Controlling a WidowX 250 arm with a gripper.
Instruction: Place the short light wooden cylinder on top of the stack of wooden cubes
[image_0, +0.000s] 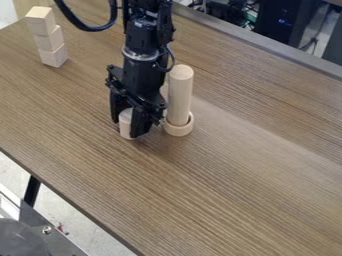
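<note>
The gripper (127, 128) hangs low over the table, left of the view's middle, its fingers closed around a small pale wooden cylinder (125, 124). The cylinder stands upright at table level, and its upper part is partly hidden by the fingers. Just to the right, a tall pale wooden rod (180, 95) stands upright inside a short wooden ring (178, 130). A narrow gap separates the ring from the gripper's right finger.
A leaning stack of wooden blocks (49, 39) stands on the brown table (234, 170) at the upper left. Behind the table's far edge are cables and dark equipment. A metal surface (33, 230) lies below at the lower left.
</note>
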